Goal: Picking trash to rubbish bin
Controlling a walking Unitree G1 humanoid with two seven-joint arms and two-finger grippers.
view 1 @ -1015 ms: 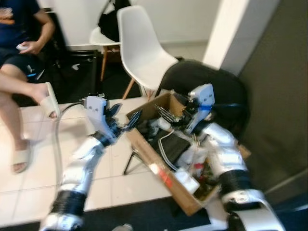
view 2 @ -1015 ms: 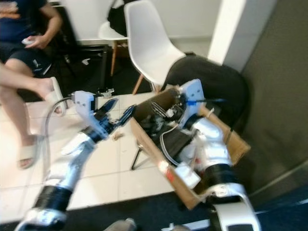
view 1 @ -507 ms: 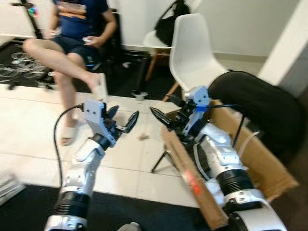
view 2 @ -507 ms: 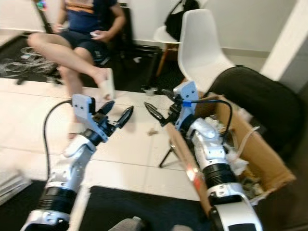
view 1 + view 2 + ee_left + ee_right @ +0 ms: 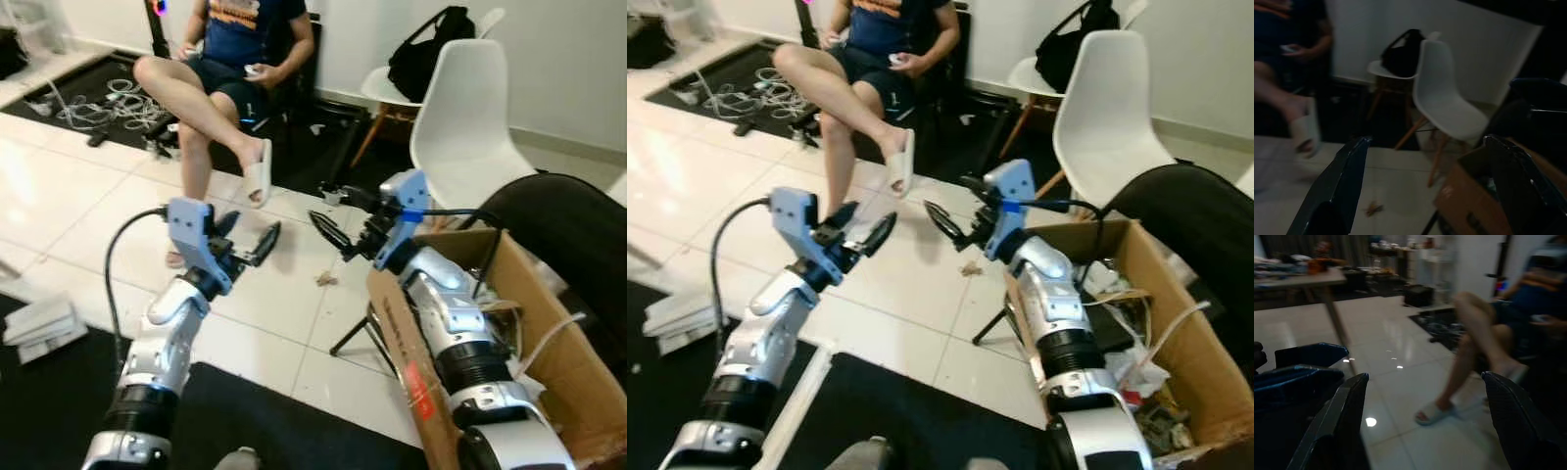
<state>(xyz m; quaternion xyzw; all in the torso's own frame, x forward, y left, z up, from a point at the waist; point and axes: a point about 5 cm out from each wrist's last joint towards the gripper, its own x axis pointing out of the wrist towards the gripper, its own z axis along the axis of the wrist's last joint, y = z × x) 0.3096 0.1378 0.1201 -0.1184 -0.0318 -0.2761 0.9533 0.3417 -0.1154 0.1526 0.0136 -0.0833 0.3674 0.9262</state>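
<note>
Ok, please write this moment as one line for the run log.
left gripper: open, empty, raised | right gripper: open, empty, raised | trash scrap: on floor tiles, not picked | cardboard box: at robot's right, trash inside

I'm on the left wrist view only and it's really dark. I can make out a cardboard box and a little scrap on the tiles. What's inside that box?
Observer: The cardboard box holds a jumble of wires and wrappers.
Operator: Okay, where's the right end effector?
Observer: The right end effector is open and empty, raised over the tiles on the robot's left of the box, above the scrap.
Operator: Anything else lying around on the floor?
Observer: A tangle of cables lies on a dark mat far off to the robot's left, beside the seated person.
</note>
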